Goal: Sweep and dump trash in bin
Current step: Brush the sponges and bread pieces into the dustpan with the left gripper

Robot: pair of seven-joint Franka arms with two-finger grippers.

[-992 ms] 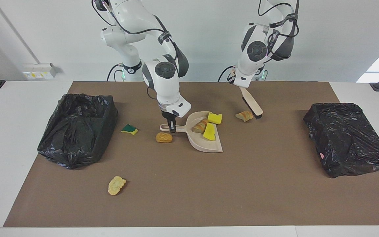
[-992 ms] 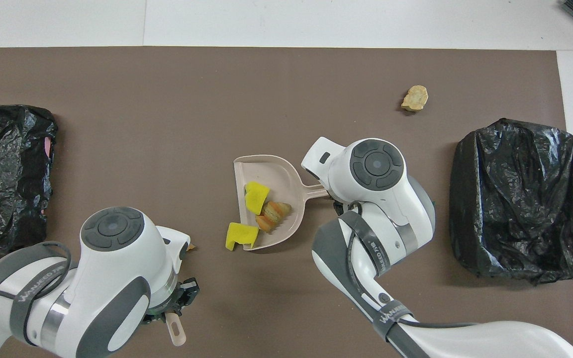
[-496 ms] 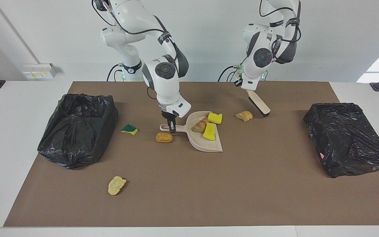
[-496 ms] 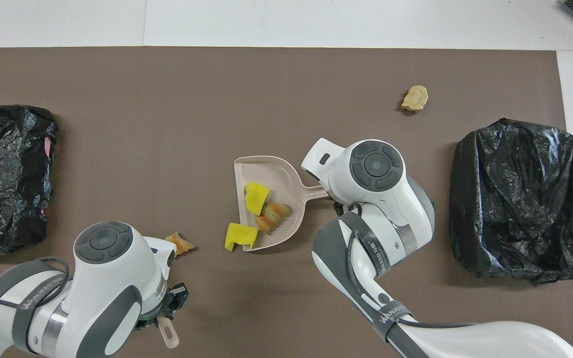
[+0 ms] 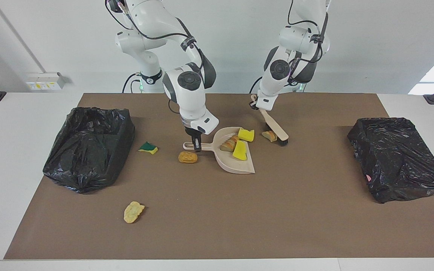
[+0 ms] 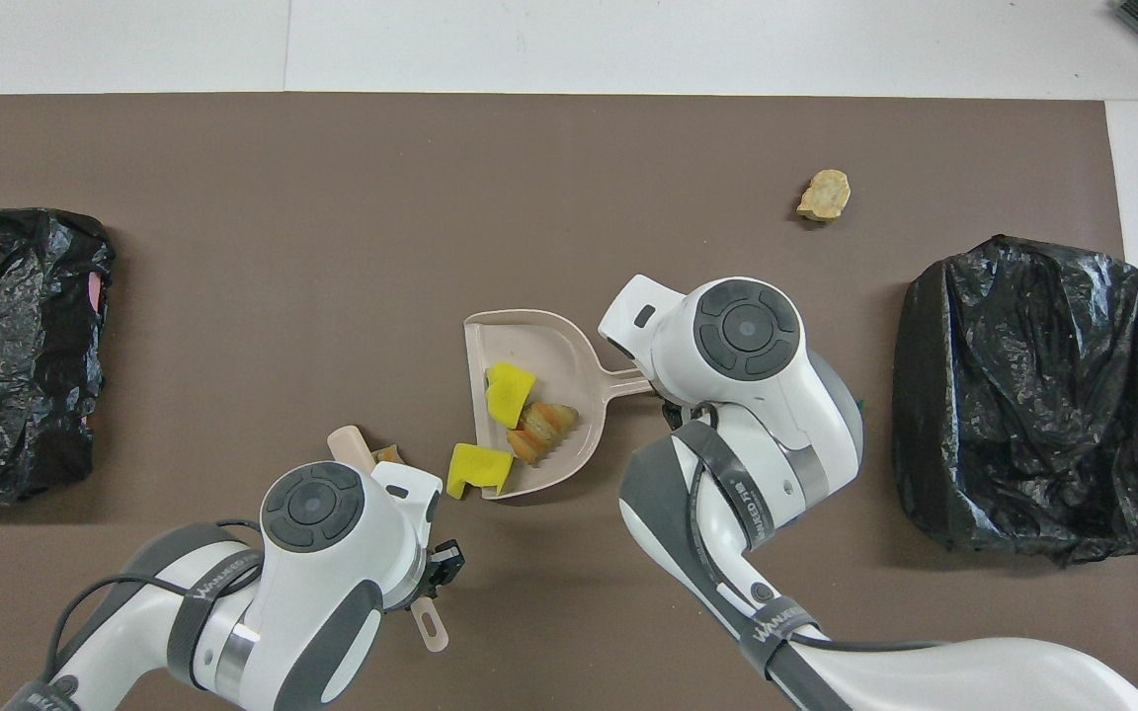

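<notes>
- Beside the dustpan (image 5: 236,158) mouth, toward my left arm's end of the table, the bread lump (image 5: 269,136) lies touching my brush (image 5: 276,130) bristles; the brush's long axis slants down from my left gripper (image 5: 256,106).
- My left gripper is clamped tight on the brush handle.
- My right gripper (image 5: 196,145) is pinched on the dustpan handle, steadying it.

One camera sits high across the table, facing both robots and taking in the whole brown mat (image 5: 217,210). The other hangs above the robots' end, looking steeply down and forward, closer in. Both share the mat, the dustpan (image 5: 236,158) (image 6: 549,341) and two black-lined bins (image 5: 89,146) (image 6: 1033,385).
</notes>
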